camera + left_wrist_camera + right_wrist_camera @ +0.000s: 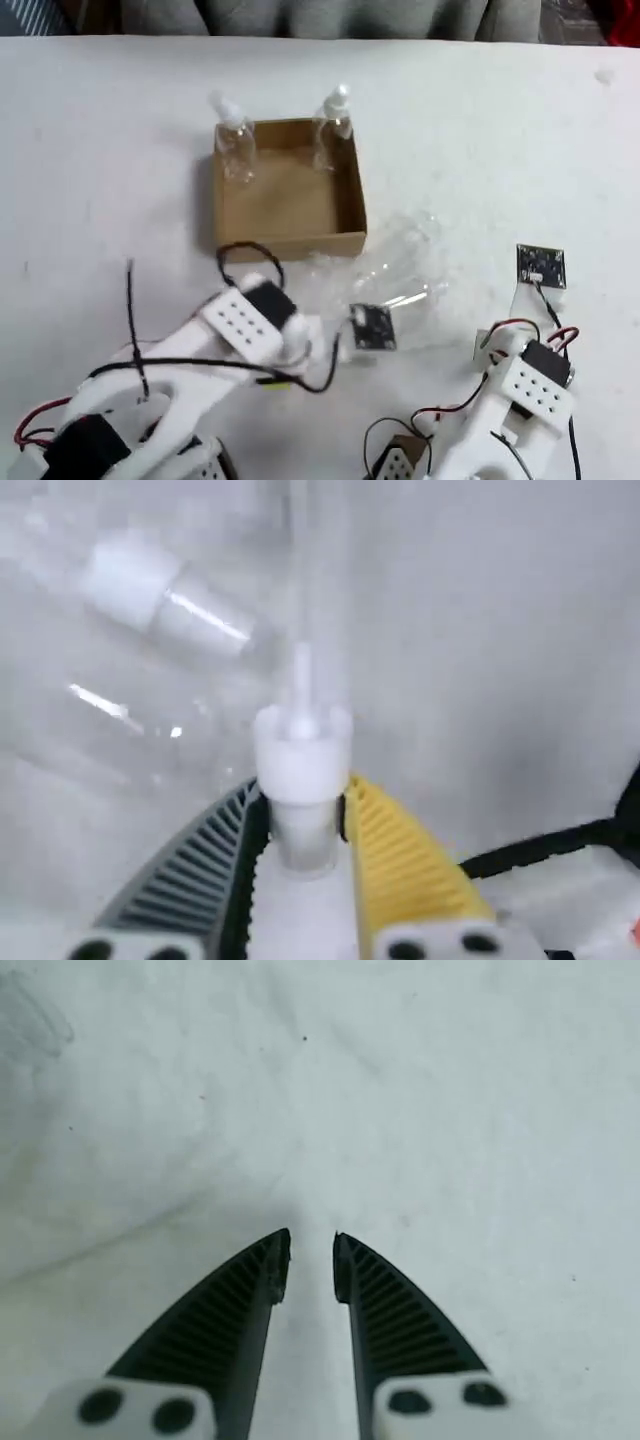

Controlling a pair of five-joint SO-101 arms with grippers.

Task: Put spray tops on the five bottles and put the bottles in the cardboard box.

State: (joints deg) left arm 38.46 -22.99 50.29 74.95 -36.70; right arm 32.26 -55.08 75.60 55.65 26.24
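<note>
Makeshift robotics bench — white table (100, 150), loose wires (130, 300), bare circuit boards (541, 265).

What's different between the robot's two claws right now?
The left gripper is shut on a white spray top; the right gripper holds nothing, its jaws slightly apart. The left gripper's fingers are grey and yellow; the right gripper's are both dark. The left gripper is beside the lying clear bottles, the right gripper over open table. Both have ribbed fingers.

White spray top (300, 755) — seemingly clear bottles (237, 152) — brown cardboard box (290, 244)
</note>
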